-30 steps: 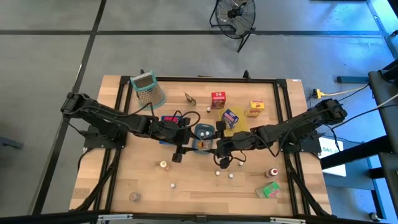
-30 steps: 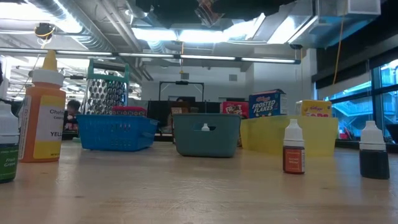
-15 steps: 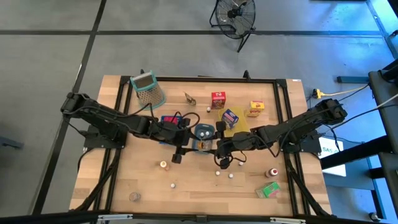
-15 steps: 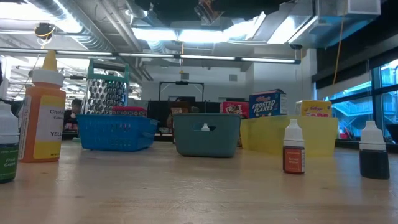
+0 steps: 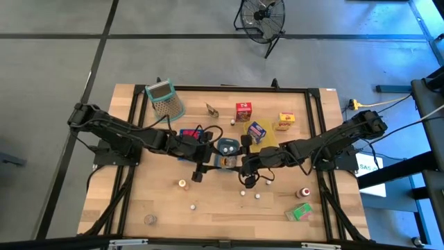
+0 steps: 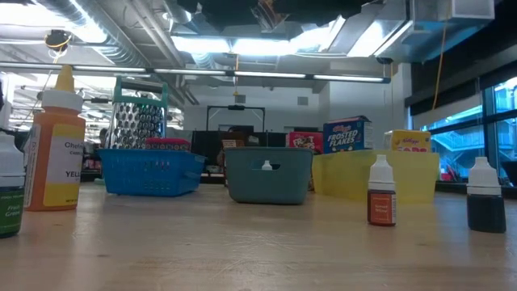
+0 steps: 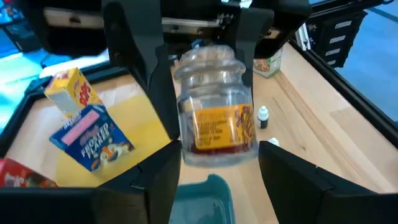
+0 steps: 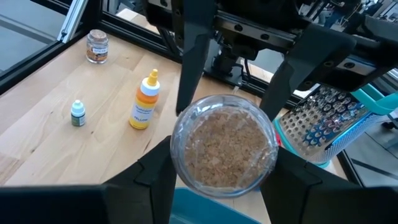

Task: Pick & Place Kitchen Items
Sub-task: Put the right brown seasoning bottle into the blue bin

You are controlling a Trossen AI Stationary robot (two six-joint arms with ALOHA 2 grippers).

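Meeting mid-table, only right tool gripping jar (image 7: 216,118)

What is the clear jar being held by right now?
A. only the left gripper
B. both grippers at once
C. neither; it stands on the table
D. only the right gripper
D: in the left wrist view the jar sits between the left gripper's own part-open fingers while the right gripper's dark fingers clasp it from the far side; the right wrist view shows the same grip.
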